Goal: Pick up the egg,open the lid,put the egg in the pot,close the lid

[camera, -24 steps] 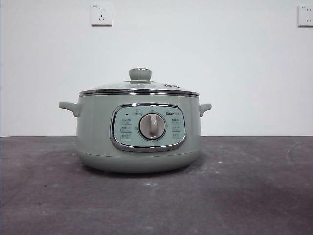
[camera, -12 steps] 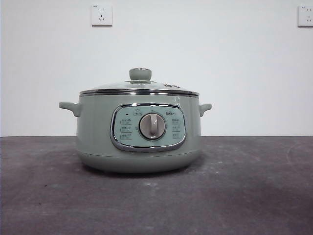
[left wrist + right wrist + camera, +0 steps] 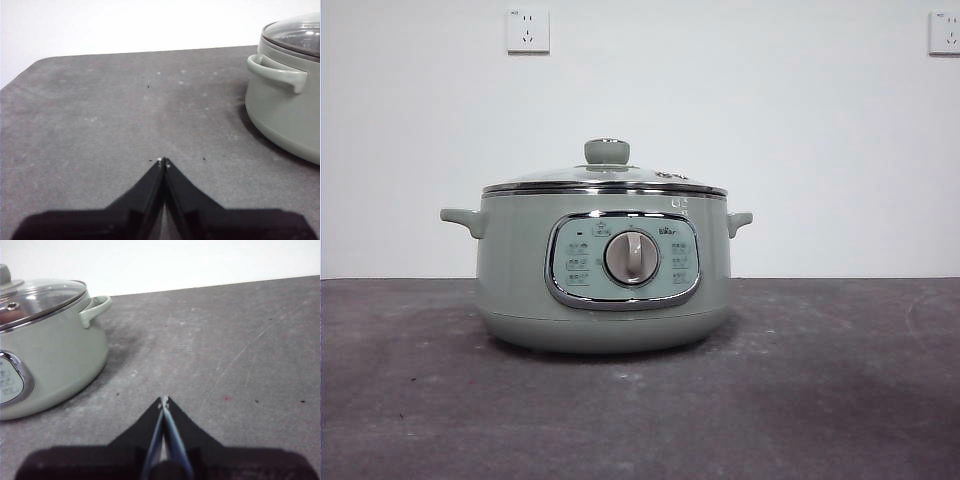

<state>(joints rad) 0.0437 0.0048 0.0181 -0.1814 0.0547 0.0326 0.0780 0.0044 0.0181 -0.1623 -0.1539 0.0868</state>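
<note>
Left gripper [image 3: 163, 161]: one, low over the bare table [image 3: 840, 380] well to the left of the pot, its two black jaws pressed together tip to tip and holding nothing. Wall sockets: two, one at upper left [image 3: 528, 30], one at the far right edge [image 3: 945, 32]. Pot [image 3: 515, 270]: one, pale green, standing upright in the middle of the table, with two stubby side handles, left [image 3: 462, 219] and right [image 3: 739, 221]. Lid [image 3: 560, 180]: one, glass with a steel rim, seated flat and closed on the pot, one green knob [image 3: 607, 152] on top. Control panel [image 3: 578, 262]: one, chrome-framed, bearing one grey dial [image 3: 631, 258]. Egg [image 3: 12, 316]: one, if I read it rightly, showing only as a reddish-brown patch through the glass in the right wrist view, so it appears to lie inside the pot beneath the closed lid; none lies on the table. Right gripper [image 3: 164, 400]: one, low over the table to the right of the pot, jaws likewise closed together and empty. Change over the last second: pot, lid and dial have not shifted; only a small glint just under the rim, right of centre, has altered, which I take for a reflection. Judgement: with the egg seemingly in and the lid on, the task looks done and both arms are clear.
</note>
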